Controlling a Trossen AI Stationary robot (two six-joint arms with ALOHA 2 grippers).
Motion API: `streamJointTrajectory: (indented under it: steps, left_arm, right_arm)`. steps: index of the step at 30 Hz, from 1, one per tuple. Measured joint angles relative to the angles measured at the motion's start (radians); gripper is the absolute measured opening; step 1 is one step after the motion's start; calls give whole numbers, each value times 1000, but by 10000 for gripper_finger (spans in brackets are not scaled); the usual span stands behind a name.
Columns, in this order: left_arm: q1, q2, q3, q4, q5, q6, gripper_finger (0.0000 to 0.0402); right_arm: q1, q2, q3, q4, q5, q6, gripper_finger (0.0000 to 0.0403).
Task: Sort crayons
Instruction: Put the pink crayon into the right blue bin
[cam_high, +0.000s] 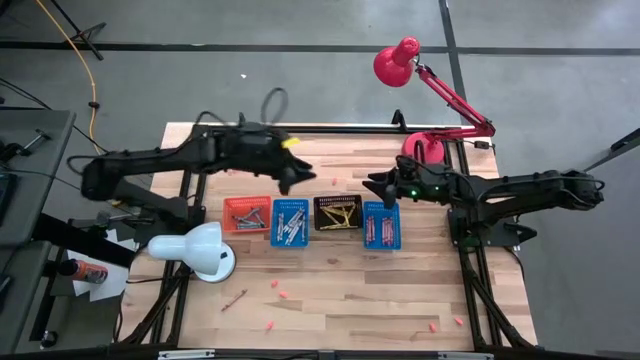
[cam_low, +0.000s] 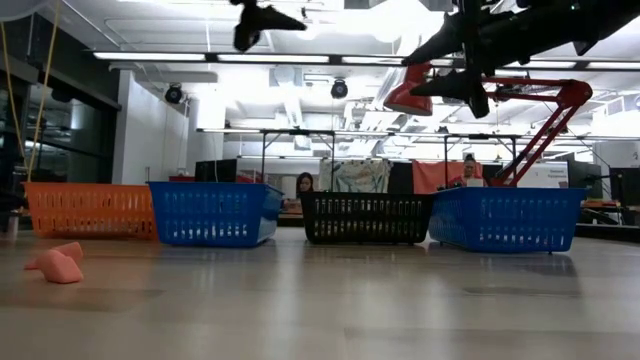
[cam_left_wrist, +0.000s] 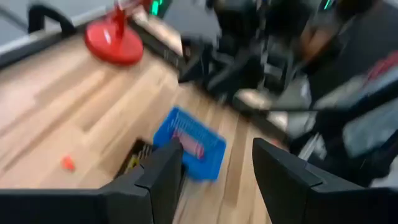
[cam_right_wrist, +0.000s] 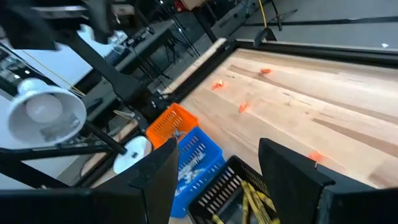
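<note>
Four small mesh baskets stand in a row mid-table: orange (cam_high: 245, 213), blue (cam_high: 290, 222) with pale grey crayons, black (cam_high: 337, 213) with yellow crayons (cam_right_wrist: 252, 196), and blue (cam_high: 381, 224) with pink-red crayons (cam_left_wrist: 188, 142). Loose pink and orange crayons (cam_high: 280, 289) lie on the wood nearer the front edge, and several crayons lie behind the baskets. My left gripper (cam_high: 290, 178) hangs open above the table behind the left blue basket. My right gripper (cam_high: 385, 190) hangs open behind the right blue basket. Neither has anything between its fingers.
A white lamp (cam_high: 195, 250) stands at the front left, close to the orange basket. A red lamp's base (cam_high: 425, 150) stands at the back right. More loose crayons (cam_high: 445, 323) lie at the front right. People (cam_low: 303, 184) sit in the room beyond the table.
</note>
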Motion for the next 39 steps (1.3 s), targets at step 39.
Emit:
streamJointTrajectory:
  steps: [39]
  left_arm:
    - [-914, 543, 531, -778, -79, -148, 181]
  right_arm:
    - [0, 0, 0, -332, -36, 7, 215]
